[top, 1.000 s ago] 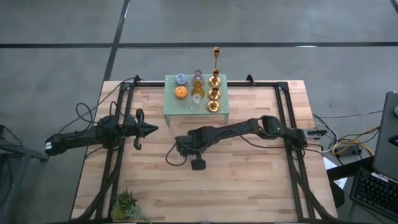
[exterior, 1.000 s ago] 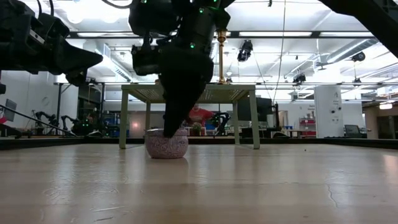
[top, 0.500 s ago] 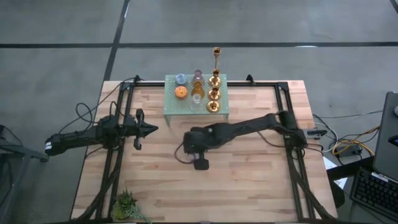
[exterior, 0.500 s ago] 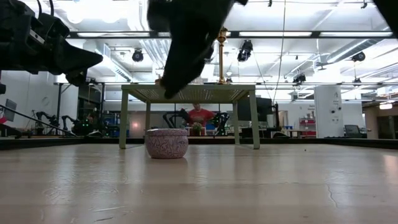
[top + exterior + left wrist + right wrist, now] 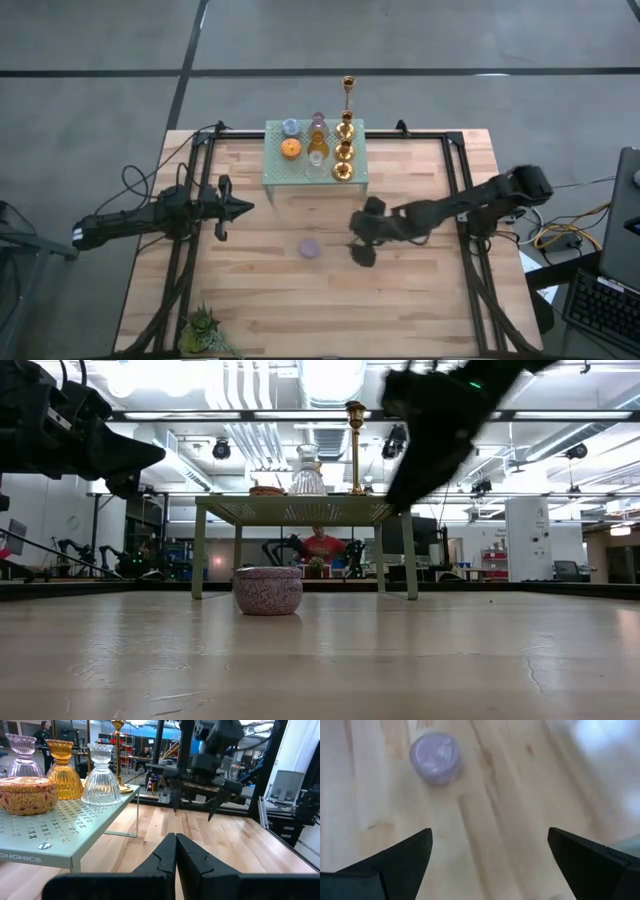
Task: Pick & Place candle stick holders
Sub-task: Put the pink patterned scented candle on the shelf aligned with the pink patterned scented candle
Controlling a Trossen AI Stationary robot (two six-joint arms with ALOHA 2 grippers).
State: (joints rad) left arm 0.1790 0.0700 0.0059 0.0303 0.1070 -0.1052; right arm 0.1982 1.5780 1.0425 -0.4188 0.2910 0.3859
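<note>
Purple holder sits alone on desk, centre. Right hand at its 3 o'clock, near, fingers spread, empty. Left hand pinched closed, idle at 10 o'clock. Placement looks done; next likely draw right hand back and shut it.

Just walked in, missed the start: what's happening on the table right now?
The purple holder stands alone on the table, in front of the green stand holding the other candle stick holders. The right gripper is beside it, fingers open and empty. The left gripper waits at the left, fingers shut.
</note>
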